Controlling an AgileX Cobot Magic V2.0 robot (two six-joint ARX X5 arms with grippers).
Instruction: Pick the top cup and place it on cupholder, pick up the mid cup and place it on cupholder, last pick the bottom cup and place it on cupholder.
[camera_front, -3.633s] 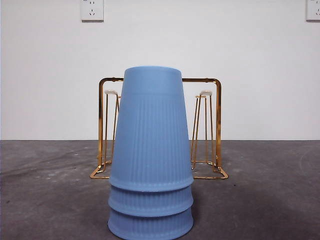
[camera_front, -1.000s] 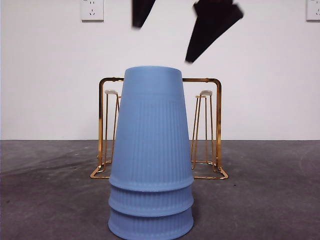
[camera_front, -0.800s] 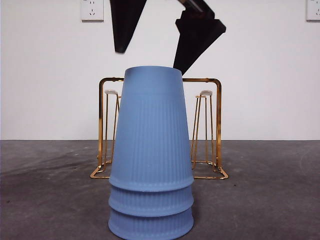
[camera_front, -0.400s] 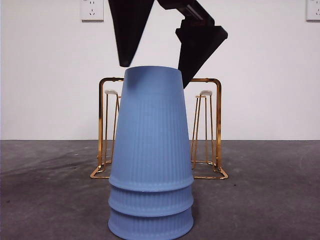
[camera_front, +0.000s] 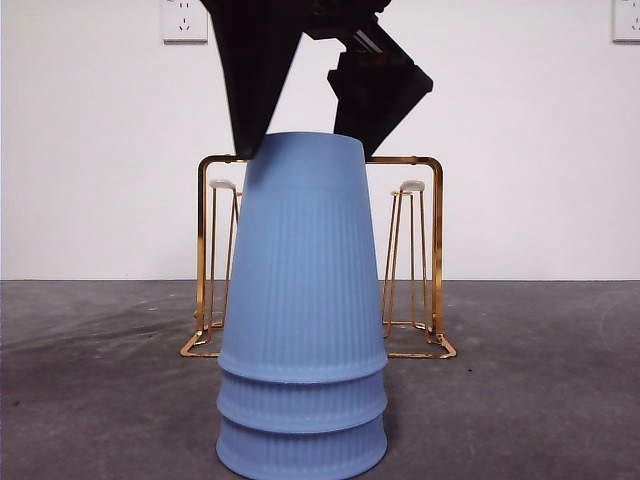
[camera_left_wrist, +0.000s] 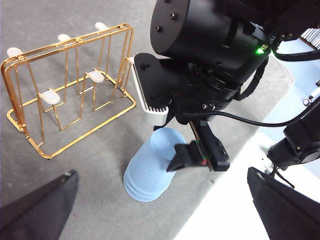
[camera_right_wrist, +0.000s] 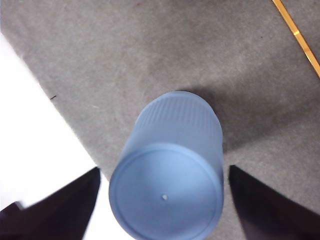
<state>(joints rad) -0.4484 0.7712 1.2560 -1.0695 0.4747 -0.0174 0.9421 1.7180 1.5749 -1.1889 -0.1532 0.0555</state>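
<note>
Three ribbed blue plastic cups (camera_front: 302, 310) stand stacked; right end effector (camera_front: 305, 110) straddles the top, spread wide; one gold wire cupholder (camera_front: 425, 250) behind.

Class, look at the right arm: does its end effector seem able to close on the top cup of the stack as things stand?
Probably yes. The right end effector is open, one jaw on each side of the top cup near its upturned base, and nothing lies between them. The cupholder stands behind, out of the way.
</note>
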